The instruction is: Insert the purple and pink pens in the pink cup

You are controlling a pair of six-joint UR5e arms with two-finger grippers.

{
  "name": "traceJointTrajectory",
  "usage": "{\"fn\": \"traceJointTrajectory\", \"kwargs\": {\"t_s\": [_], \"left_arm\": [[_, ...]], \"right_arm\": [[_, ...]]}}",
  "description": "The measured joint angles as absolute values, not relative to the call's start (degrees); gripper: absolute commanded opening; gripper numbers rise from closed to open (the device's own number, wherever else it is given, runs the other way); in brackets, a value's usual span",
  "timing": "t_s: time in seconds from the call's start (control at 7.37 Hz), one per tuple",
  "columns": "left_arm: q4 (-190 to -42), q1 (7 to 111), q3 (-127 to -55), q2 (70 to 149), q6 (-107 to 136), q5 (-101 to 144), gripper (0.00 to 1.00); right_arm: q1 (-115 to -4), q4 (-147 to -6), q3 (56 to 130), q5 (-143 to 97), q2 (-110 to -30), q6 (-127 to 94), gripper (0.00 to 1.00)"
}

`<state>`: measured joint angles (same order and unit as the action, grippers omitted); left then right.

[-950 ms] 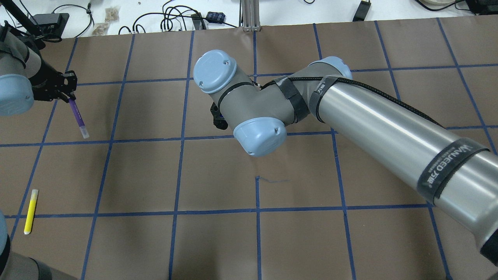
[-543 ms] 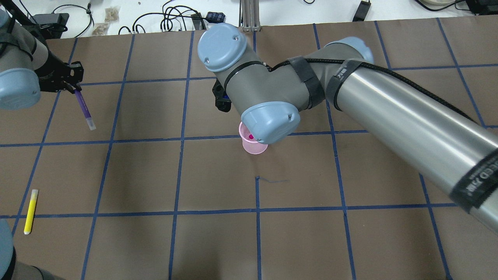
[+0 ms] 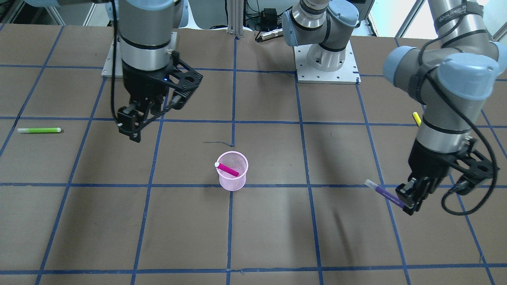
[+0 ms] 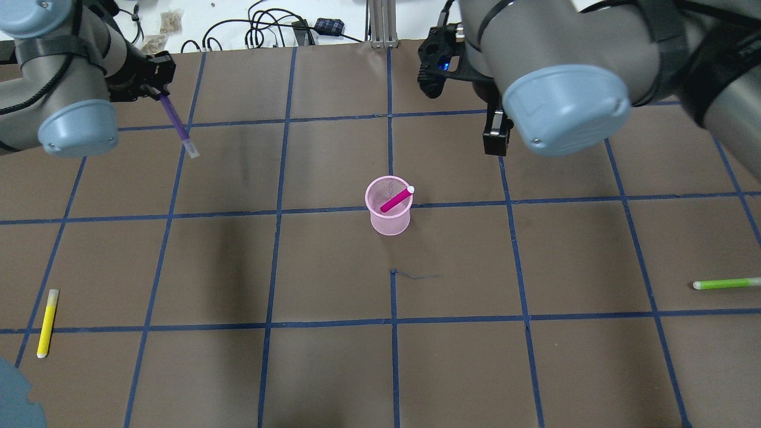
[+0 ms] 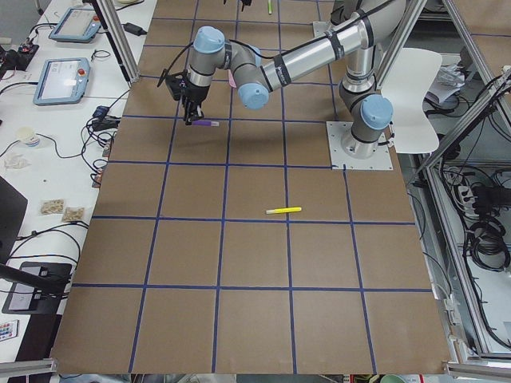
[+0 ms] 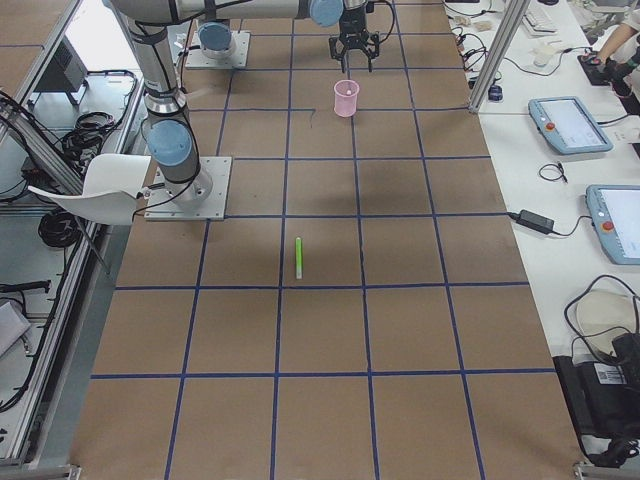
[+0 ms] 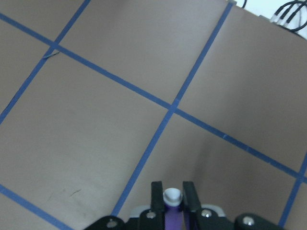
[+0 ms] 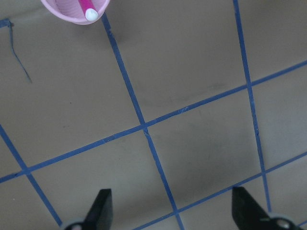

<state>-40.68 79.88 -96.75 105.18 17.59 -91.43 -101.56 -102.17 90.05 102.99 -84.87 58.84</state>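
The pink mesh cup stands upright at the table's middle, also in the front view. The pink pen leans inside it, white cap at the rim. My left gripper is shut on the purple pen and holds it tilted above the table, well to the cup's left. The left wrist view shows the pen between the fingers. My right gripper is open and empty, raised beyond the cup, also in the front view.
A yellow pen lies near the front left of the table. A green pen lies at the right edge. Cables and small devices lie on the white bench past the far edge.
My right arm has lifted and drawn back to the right, uncovering the cup with the pink pen in it. My left gripper has carried the purple pen farther away and to the right.
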Motion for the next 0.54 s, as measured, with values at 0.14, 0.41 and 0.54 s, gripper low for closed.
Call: {"fn": "traceJointTrajectory", "kwargs": {"t_s": [0.14,0.41,0.54], "left_arm": [[-37.76,84.51,-97.03,104.97,22.28,-91.70,0.00],[-32.49,92.83,-97.83,105.88,30.59,-93.82,0.00],[-30.80,96.24,-98.35,106.47,33.72,-95.18,0.00]], "right_arm": [[-97.96,-100.63,90.57,99.32,-87.29,58.55,1.00],[-92.38,-97.05,91.19,93.80,-90.93,53.20,1.00],[-90.93,-95.99,91.27,93.00,-92.28,45.76,1.00]]}}
